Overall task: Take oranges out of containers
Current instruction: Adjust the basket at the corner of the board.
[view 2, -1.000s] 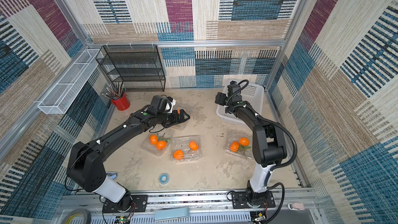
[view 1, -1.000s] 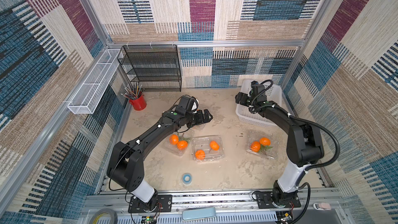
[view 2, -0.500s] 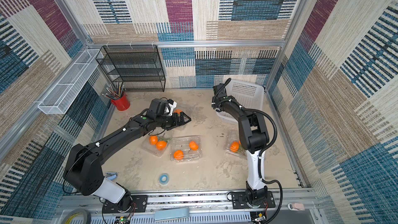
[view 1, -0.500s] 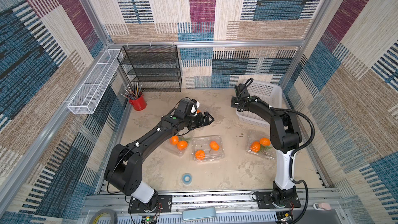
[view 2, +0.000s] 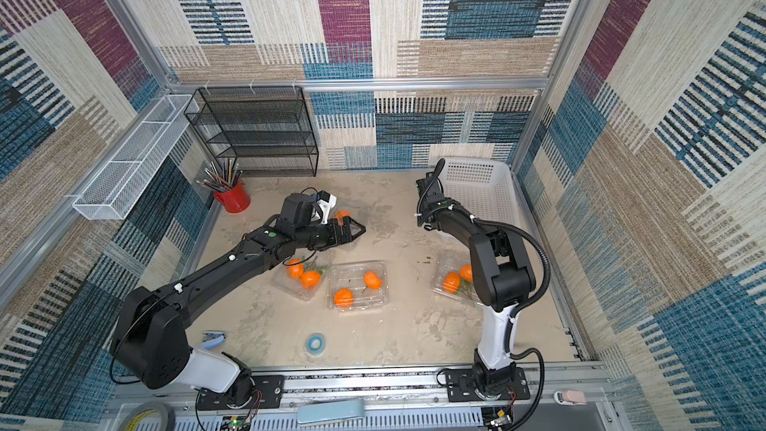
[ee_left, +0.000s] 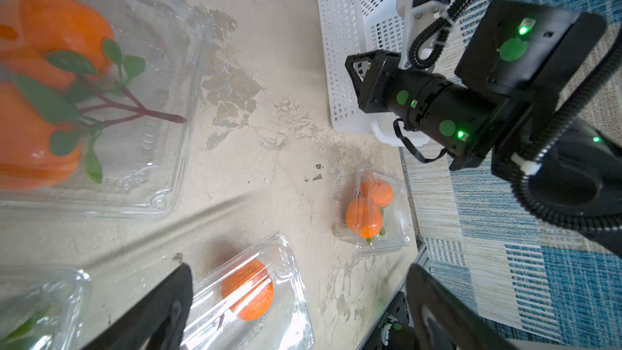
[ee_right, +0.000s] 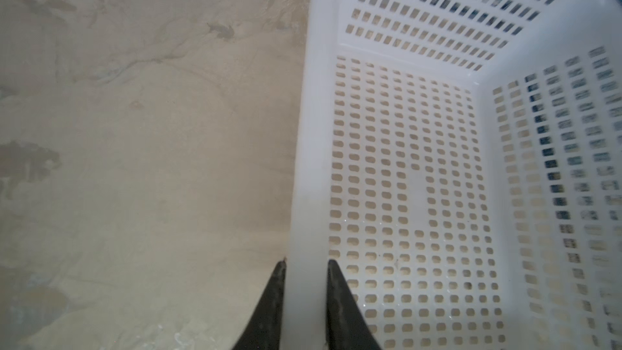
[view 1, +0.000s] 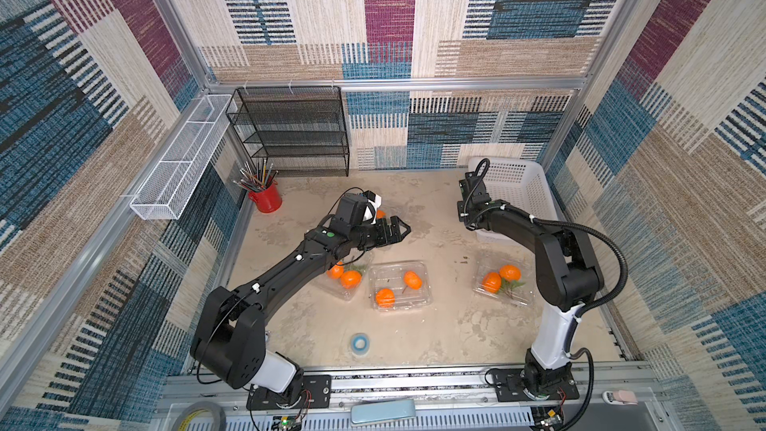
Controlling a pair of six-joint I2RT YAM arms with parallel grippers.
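Pinching the side wall of the white perforated basket with the right hand, one finger inside, one outside. Holding the left hand spread wide above the counter, well apart from the basket. Showing oranges inside clear clamshell containers: one pair just beside the basket, three more boxes farther from it, around the left arm.
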